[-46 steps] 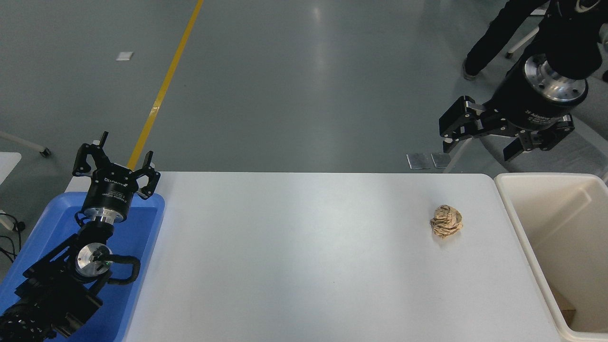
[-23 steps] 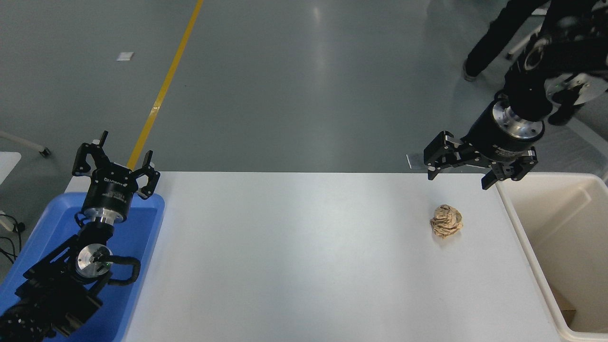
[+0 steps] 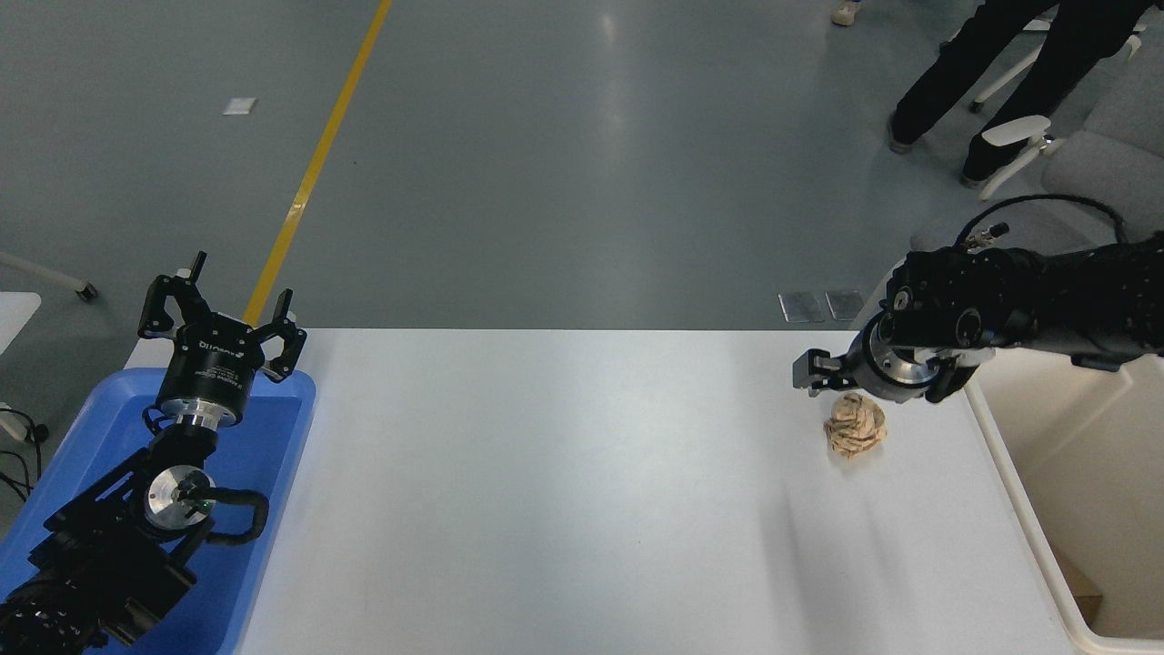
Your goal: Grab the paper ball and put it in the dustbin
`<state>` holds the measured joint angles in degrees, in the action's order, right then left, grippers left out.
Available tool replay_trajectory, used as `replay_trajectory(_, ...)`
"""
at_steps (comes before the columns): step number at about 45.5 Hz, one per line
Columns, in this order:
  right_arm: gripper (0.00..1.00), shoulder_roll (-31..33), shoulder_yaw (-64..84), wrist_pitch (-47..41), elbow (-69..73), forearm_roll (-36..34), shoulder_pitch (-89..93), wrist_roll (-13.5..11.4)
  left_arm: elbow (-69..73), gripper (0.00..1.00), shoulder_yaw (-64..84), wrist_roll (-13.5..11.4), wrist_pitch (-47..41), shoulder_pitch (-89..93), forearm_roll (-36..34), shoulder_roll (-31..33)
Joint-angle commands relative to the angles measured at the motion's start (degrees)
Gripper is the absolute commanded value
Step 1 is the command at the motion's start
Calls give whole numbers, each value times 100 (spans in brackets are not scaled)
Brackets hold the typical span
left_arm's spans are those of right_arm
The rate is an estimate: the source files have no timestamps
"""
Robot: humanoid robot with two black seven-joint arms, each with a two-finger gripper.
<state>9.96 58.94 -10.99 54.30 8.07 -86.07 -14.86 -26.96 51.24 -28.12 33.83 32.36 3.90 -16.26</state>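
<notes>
Head view: right gripper [image 3: 841,389] is hanging just above the paper ball [image 3: 855,429], fingers spread, gripping nothing; dustbin [image 3: 1009,473] is waiting just right; left gripper [image 3: 221,318] is sitting parked, released.

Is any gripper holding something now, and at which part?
Nothing is held. The right gripper hovers just behind the paper ball, which lies on the table; the left gripper is empty.

High head view over white table [image 3: 564,509]
</notes>
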Motion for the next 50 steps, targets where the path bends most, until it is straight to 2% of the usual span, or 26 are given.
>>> replay_trajectory(1, 100, -153, -382, 361, -1105, 116, 1056, -8, -2, 99, 0, 0, 1, -2, 5, 0)
replay_trajectory(20, 100, -548, -787, 493, -2767, 204, 2164, -43, 7, 99, 0, 0, -8, -2, 5, 0)
replay_trajectory(31, 100, -653, -726, 563, -3048, 257, 2375, -69, 6, 99, 0, 0, 1, -2, 5, 0)
replay_trajectory(35, 96, -706, -734, 572, -3162, 362, 2498, -60, -2, 99, 0, 0, -8, -2, 5, 0)
replay_trajectory(50, 94, -821, -787, 791, -3338, 380, 2701, -69, -2, 99, 0, 0, -7, -2, 5, 0)
